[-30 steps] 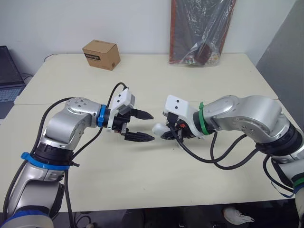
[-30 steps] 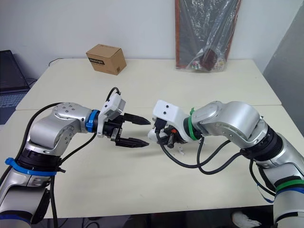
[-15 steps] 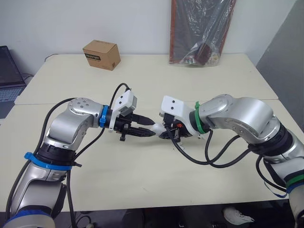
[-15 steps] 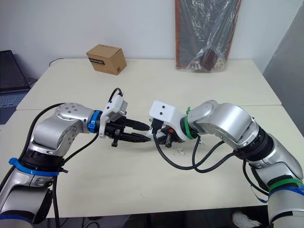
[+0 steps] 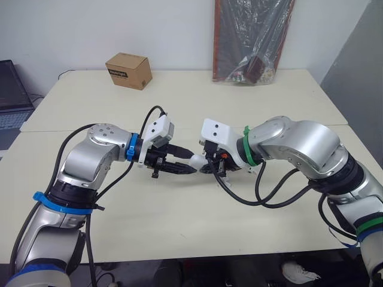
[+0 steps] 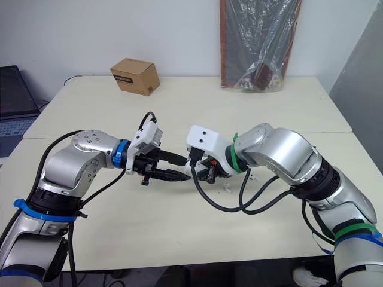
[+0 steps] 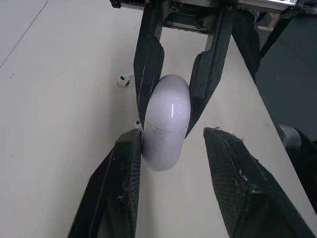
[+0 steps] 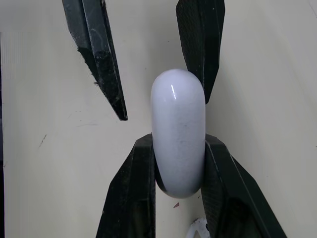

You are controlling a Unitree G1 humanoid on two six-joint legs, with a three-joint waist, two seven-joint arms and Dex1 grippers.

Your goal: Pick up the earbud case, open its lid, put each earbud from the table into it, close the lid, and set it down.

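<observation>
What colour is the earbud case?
White and glossy; the earbud case shows best in the right wrist view.

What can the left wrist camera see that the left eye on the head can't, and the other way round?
Left wrist view: the closed seam line across the white case, and an earbud lying on the table beyond it.

Left eye view: the wider scene, with a cardboard box and a plastic-wrapped bundle at the far edge.

Both: the right gripper clamped on the case, and the left gripper open around its free end, one finger touching it.
</observation>
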